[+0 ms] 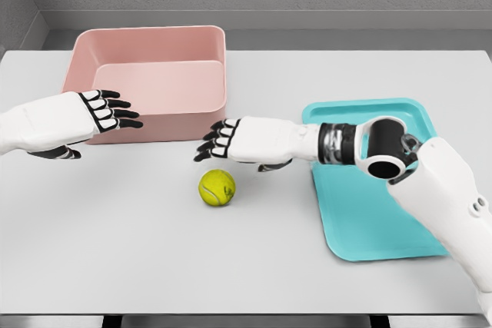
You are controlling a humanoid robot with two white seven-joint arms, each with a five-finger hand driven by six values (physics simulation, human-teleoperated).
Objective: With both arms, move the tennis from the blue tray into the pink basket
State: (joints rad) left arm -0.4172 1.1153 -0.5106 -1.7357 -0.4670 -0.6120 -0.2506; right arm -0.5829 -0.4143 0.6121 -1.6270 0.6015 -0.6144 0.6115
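On grey table (115, 266), tennis ball (217, 187) rests.

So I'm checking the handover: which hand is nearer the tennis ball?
Right. The right hand hovers just above and right of the tennis ball; the left hand is farther off, up-left by the pink basket.

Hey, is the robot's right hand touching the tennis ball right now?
Apart. The head view shows bare grey table between the right hand and the tennis ball, which lies below its spread fingers.
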